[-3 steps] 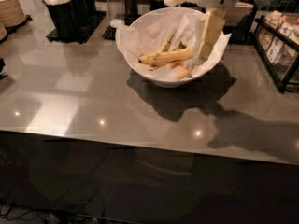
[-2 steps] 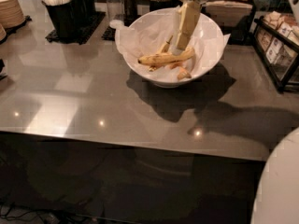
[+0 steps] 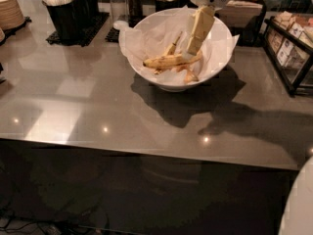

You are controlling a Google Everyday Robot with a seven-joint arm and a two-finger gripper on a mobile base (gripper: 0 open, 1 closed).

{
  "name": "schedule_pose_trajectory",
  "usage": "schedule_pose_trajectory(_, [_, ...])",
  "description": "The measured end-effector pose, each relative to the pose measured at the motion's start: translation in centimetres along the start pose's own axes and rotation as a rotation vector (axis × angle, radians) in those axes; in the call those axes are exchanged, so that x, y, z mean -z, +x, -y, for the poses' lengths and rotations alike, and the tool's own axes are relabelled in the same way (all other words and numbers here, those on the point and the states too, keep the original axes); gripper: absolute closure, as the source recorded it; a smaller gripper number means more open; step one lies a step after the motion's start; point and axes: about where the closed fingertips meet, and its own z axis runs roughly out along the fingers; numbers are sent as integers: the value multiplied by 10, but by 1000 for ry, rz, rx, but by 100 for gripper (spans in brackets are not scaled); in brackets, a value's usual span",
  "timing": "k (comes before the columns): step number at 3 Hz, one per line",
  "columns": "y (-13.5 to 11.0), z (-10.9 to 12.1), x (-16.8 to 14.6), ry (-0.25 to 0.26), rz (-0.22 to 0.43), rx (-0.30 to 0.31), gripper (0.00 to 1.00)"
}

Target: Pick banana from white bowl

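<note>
The white bowl [image 3: 168, 85], lined with crumpled white paper, stands on the grey counter at the back centre. In it lies the long yellow banana [image 3: 164, 61], speckled brown, running left to right. A shorter banana [image 3: 171, 47] lies behind it and an orange-tinted piece [image 3: 190, 76] lies in front on the right. My gripper [image 3: 192, 53] reaches down into the bowl from above, cream-coloured and tilted. Its tip is at the right part of the long banana and hides a bit just short of that end.
Black cutlery holders [image 3: 68, 9] stand at the back left, beside a stack of plates [image 3: 10, 13]. Shakers [image 3: 124, 1] stand behind the bowl. A black wire rack [image 3: 293, 48] stands at the right. Part of my white body [image 3: 298, 204] shows at the bottom right.
My gripper has moved left and settled over the right end of the long banana. The bananas and bowl have not moved. My white body has come into view at the bottom right.
</note>
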Motion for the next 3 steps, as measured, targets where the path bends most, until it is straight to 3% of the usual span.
schedule_pose_trajectory(1, [26, 7, -14, -2, -12, -74, 0])
schedule_pose_trajectory(2, [50, 29, -37, -34, -33, -113, 0])
schedule_pose_trajectory(3, [49, 33, -39, -21, -29, -112, 0])
